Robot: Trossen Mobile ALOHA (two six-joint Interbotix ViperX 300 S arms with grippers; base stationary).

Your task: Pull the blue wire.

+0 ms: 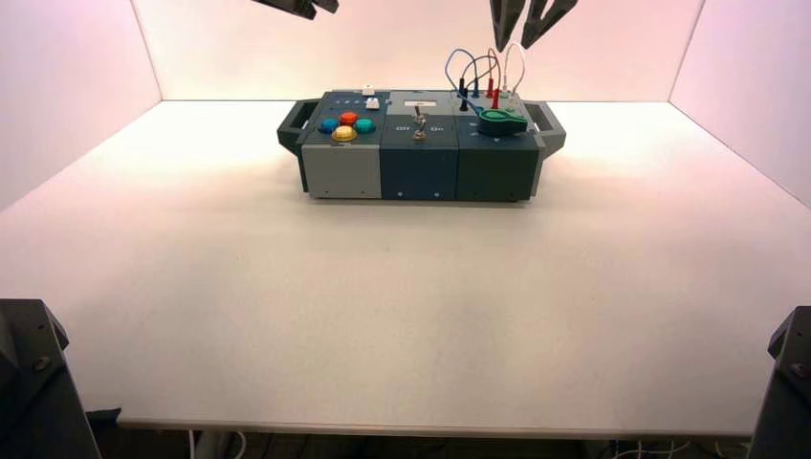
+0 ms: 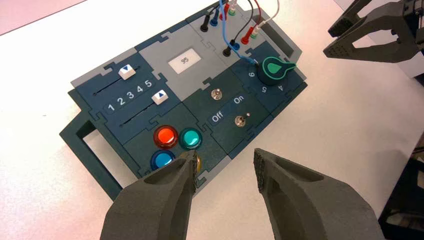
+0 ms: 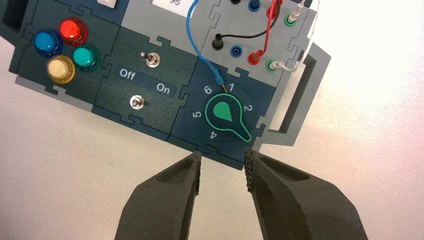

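The blue wire [image 1: 449,63] arches over the back right of the box [image 1: 421,172]. One of its plugs [image 3: 218,78] lies loose on the panel beside the green knob [image 3: 222,114], bare pin showing, next to the 1. Its other end runs toward the sockets at the panel's far edge [image 2: 215,20]. My right gripper [image 3: 223,170] hovers open and empty over the table, just off the box edge by the knob. In the high view it hangs above the wires [image 1: 516,40]. My left gripper [image 2: 225,170] is open, raised off the box edge near the coloured buttons [image 2: 165,136].
Red, black and white wires [image 3: 266,35] stay plugged in beside the blue one. Two toggle switches [image 3: 136,102] marked Off and On sit mid-box, two sliders [image 2: 159,97] at the left. Handles [image 3: 300,95] stick out at both ends. The right gripper [image 2: 370,35] also shows beyond the box.
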